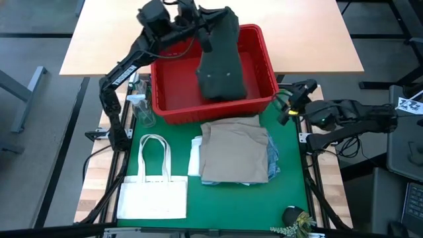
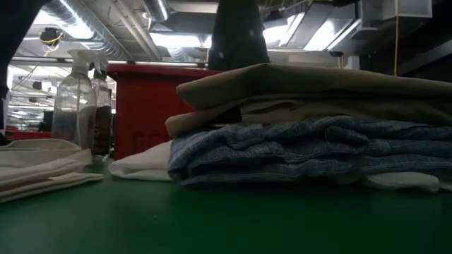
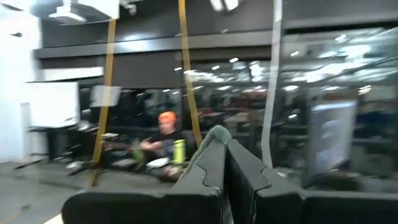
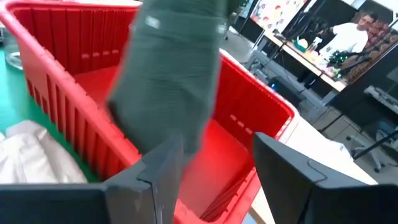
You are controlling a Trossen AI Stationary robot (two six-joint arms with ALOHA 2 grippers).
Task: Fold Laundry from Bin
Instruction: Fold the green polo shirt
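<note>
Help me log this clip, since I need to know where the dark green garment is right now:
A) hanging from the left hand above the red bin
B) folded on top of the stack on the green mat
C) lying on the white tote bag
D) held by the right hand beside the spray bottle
A: the dark green garment dangles from the shut left hand over the red bin, whose floor shows bare.

Left arm raised, fingers (image 3: 227, 163) pinched together; right arm raised less high, fingers (image 4: 289, 186) spread.

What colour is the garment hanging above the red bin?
Dark green garment, held over the red bin; the high view shows it best.
</note>
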